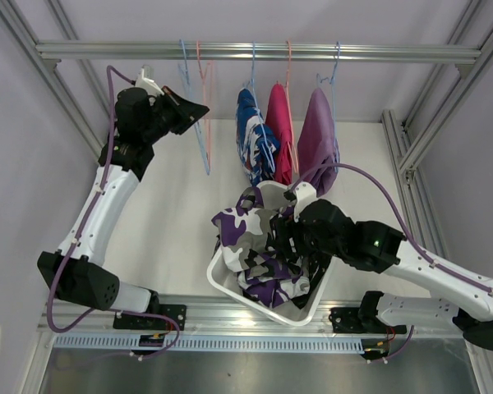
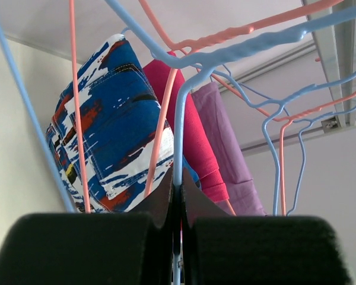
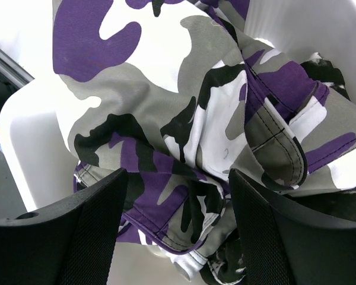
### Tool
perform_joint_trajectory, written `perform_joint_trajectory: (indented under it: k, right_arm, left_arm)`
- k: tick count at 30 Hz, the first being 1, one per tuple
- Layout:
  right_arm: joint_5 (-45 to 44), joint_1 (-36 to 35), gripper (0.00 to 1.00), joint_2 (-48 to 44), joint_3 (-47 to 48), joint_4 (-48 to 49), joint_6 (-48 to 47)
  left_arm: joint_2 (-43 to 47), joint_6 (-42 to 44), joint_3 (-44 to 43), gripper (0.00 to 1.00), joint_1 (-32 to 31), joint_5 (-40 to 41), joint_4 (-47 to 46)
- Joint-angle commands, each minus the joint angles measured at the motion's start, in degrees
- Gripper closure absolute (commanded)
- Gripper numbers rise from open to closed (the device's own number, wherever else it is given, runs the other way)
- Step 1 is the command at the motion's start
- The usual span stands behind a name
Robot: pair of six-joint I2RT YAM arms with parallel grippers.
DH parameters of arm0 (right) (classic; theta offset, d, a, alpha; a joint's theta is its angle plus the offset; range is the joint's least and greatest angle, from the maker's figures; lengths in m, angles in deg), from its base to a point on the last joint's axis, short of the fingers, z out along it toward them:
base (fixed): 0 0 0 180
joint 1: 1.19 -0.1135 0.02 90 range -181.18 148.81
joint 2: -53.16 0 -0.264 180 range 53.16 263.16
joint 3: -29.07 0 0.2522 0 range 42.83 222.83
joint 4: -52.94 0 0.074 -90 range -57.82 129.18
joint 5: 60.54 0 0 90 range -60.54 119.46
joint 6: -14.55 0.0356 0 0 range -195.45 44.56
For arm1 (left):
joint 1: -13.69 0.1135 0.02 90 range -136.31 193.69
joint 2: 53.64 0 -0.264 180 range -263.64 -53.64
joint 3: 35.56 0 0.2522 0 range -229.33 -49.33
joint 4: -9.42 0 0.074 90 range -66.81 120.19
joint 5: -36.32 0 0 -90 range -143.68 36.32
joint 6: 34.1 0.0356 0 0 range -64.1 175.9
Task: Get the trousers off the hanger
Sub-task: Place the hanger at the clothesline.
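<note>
Purple-white camouflage cloth trousers (image 1: pixel 251 230) lie heaped in the white plastic basket (image 1: pixel 223 283) (partly draped over its rim). The right gripper (image 3: pixel 178 178) is just above them, fingers apart. At the metal rail (image 1: pixel 107 51), the left gripper (image 2: pixel 177 199) is clamped on a light-blue wire hanger (image 2: pixel 178 130). Blue-white patterned trousers (image 1: pixel 251 135), bright pink trousers (image 1: pixel 281 131) and lilac trousers (image 1: pixel 316 135) hang nearby.

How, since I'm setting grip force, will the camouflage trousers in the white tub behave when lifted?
Probably floppy: the camouflage trousers lie crumpled in folds, draping over the rim of the white tub. Likely light, so a pinch by the open right claw may lift only one layer, the rest trailing. The woven cloth looks matte, so hardly slippery.
</note>
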Motion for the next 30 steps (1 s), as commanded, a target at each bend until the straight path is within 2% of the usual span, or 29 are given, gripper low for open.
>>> perform_joint_trajectory:
  k: [1,11,17,30]
  right_arm:
    - [0.7,0.2,0.27,0.0,-0.4,2.3,-0.4]
    - [0.8,0.2,0.26,0.6,-0.8,2.8,-1.1]
    - [1.0,0.3,0.26,0.6,-1.0,3.2,-1.4]
    - [1.8,0.4,0.26,1.0,-1.4,4.5,-2.1]
  left_arm:
    - [0.5,0.5,-0.8,0.99,-0.1,-0.8,-3.7]
    - [-0.2,2.4,-10.3,1.00,-1.4,-0.3,0.3]
    - [1.7,3.7,-11.1,1.00,-1.6,0.0,3.0]
    - [-6.4,6.6,-19.3,1.00,-1.5,-2.1,9.7]
